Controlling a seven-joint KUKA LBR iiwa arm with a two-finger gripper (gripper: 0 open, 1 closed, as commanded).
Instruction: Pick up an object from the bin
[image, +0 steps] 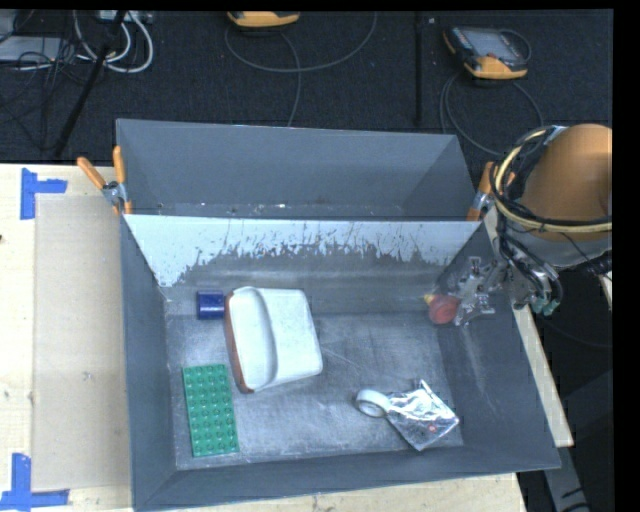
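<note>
A small reddish round thing is lying far to the right of the white box, a little higher than it in the view, at the foot of the right wall of the grey bin. The gripper is hanging just beside this reddish thing, on the side away from the white box, and seems to be touching it. I cannot tell if the gripper is spread or pressed together, or if it is pinching the thing.

A short blue cylinder is sitting just left of the white box, near its upper corner. A green studded plate is lying below the box, to its left. A white tape ring is resting to the lower right of the box, and a clear plastic bag is touching the ring on its far side.
</note>
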